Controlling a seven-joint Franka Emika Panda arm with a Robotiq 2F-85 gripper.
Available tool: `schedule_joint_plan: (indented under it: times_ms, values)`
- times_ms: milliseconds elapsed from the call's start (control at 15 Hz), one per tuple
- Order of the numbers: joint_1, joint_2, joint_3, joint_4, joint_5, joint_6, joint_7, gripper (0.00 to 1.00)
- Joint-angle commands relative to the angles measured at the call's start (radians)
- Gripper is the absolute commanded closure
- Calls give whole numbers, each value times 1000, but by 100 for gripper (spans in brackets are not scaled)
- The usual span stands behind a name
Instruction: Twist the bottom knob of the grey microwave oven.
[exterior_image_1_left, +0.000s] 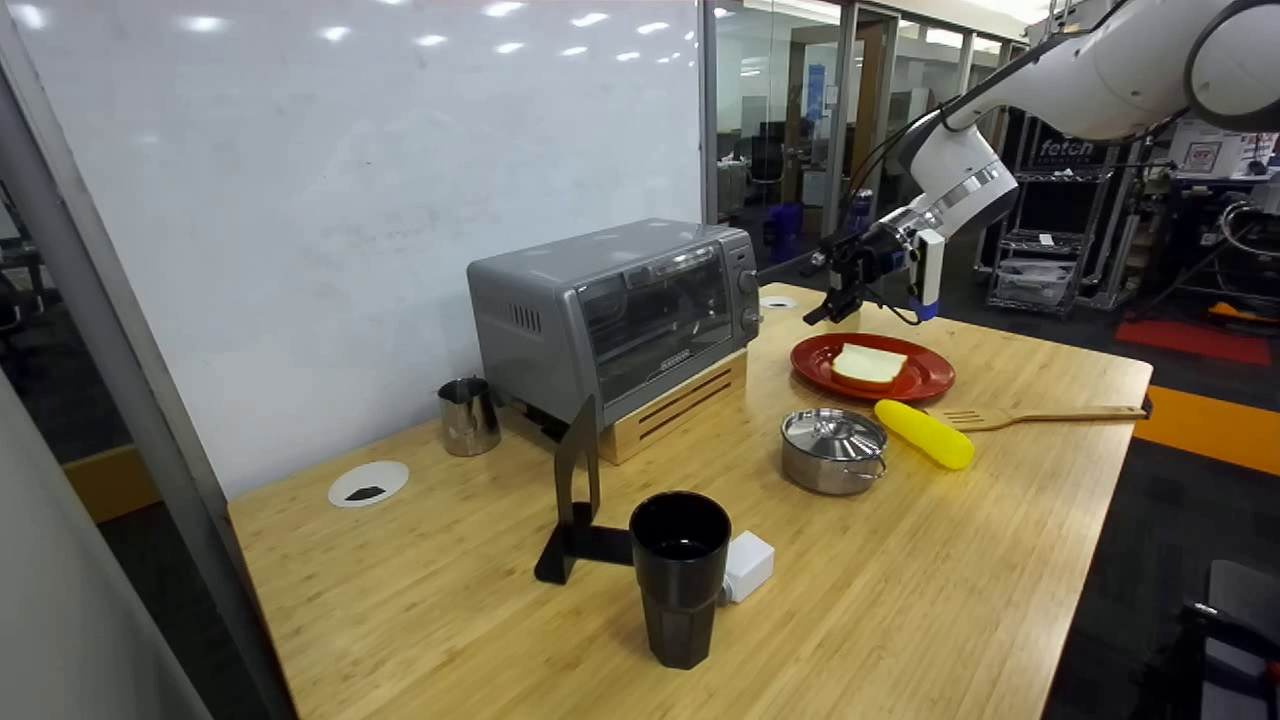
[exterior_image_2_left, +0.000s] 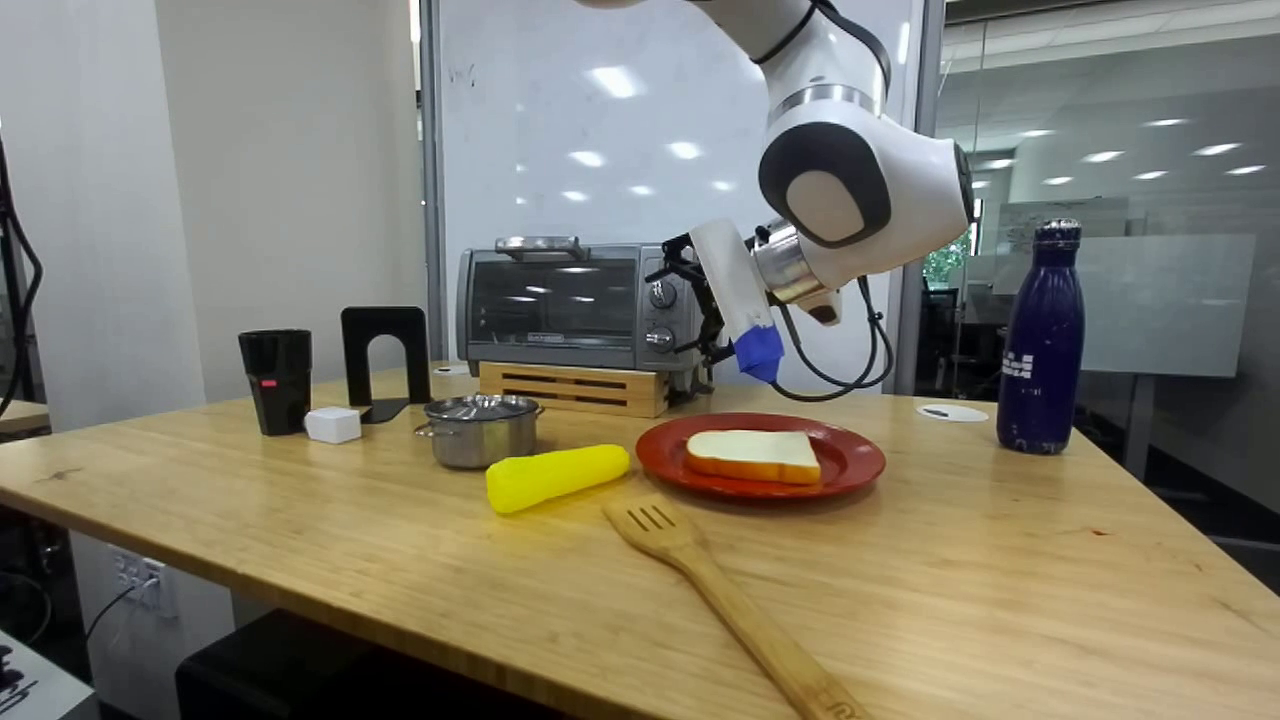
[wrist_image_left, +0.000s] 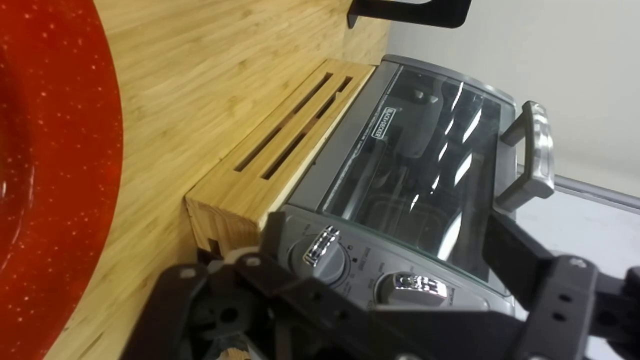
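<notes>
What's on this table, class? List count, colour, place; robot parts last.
oven: one, grey, on stand
knobs: two, grey, oven's front
stand: one, tan, under oven
cup: one, silver, beside oven
bookend: one, black, near tumbler
tumbler: one, black, beside box
box: one, white, beside tumbler
pot: one, silver, before oven
oblong object: one, yellow, near pot
plate: one, red, near spatula
bread: one slice, white, on plate
spatula: one, tan, near plate
bottle: one, blue, far from tumbler
discs: two, white, flanking oven
arm: one, white, behind fingers
fingers: two, black, apart, facing knobs
</notes>
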Motion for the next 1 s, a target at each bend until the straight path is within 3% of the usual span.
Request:
schedule_joint_plan:
  times_ms: [0,533,933]
  values:
    - [-17,0,24,4,-15,8,4,0]
    - [-17,0,24,4,-15,9,4,0]
    - [-6,40,62,6,29,55,-19,0]
